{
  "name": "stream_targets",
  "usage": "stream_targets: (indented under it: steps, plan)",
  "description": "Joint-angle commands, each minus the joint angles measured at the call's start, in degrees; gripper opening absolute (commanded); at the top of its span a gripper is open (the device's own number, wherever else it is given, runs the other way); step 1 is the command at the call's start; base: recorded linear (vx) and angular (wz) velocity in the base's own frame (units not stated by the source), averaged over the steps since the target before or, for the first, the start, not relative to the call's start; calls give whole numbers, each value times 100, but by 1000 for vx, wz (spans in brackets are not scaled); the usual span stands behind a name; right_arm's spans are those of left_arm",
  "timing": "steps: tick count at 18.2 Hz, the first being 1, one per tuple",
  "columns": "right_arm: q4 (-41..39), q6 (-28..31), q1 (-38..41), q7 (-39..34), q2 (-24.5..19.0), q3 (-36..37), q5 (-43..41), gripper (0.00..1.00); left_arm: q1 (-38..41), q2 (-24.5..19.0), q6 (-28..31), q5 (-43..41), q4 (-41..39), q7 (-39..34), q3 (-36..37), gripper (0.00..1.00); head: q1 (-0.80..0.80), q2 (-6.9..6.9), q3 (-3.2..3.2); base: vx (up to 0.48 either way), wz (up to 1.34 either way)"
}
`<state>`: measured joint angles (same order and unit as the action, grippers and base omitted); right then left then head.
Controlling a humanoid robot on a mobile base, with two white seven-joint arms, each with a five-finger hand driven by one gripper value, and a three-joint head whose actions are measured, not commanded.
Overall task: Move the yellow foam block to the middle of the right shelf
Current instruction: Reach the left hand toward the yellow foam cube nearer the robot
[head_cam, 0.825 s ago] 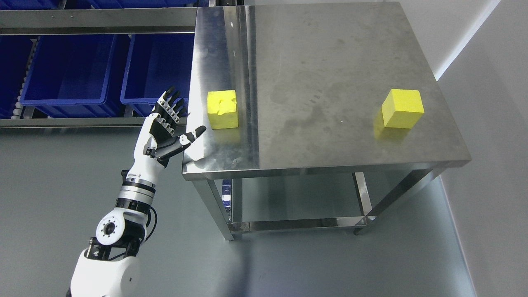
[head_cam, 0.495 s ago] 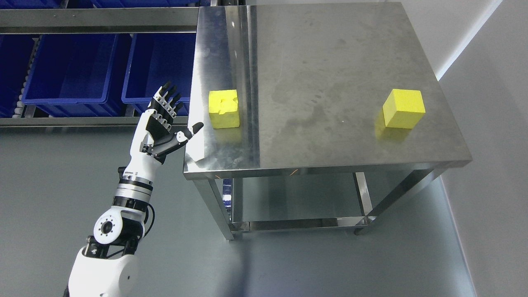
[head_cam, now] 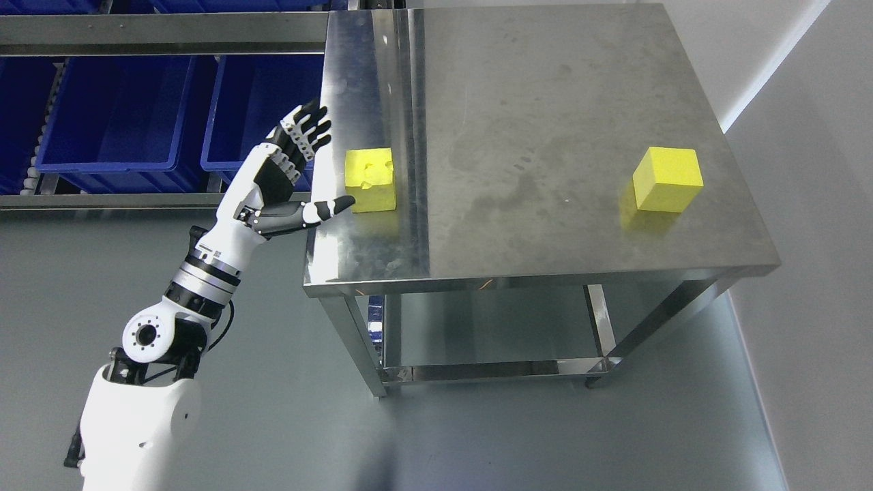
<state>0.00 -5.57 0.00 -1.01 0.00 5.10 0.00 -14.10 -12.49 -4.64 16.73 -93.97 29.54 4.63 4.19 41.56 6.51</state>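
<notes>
Two yellow foam blocks sit on a steel table (head_cam: 545, 88). The dented left block (head_cam: 370, 179) is near the table's left edge. The right block (head_cam: 666, 179) is near the right edge. My left hand (head_cam: 326, 169) is open at the table's left edge, just left of the dented block. Its four fingers (head_cam: 305, 136) point up and its thumb (head_cam: 326, 208) reaches toward the block's lower left corner. It holds nothing. The right arm is out of view.
Blue bins (head_cam: 109, 116) stand on a low rack (head_cam: 157, 31) left of the table. A lower shelf (head_cam: 491, 327) shows under the tabletop. A white wall (head_cam: 805, 204) runs along the right. Grey floor lies in front.
My left hand has risen and moved right toward the dented block. The thumb now extends over the table's edge near the block. The blocks have not moved.
</notes>
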Motion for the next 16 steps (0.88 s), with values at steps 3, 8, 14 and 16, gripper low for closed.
stream_targets:
  steps: [3, 8, 14, 16]
  plan:
    - [-100, 3, -9, -4, 100, 0, 0, 100, -715, -429, 16, -1751, 810, 605, -67, 98, 0, 0, 0, 0, 0]
    - [-100, 3, -9, -4, 100, 0, 0, 100, -1305, -421, 25, -1867, 933, 614, -32, 98, 0, 0, 0, 0, 0]
    - [-100, 3, -9, -4, 100, 0, 0, 100, -1674, 9, 69, -2165, 1995, 623, 565, 98, 0, 0, 0, 0, 0]
    - [-100, 3, -9, -4, 100, 0, 0, 100, -1815, 203, 69, -2244, 2320, 649, 574, 98, 0, 0, 0, 0, 0]
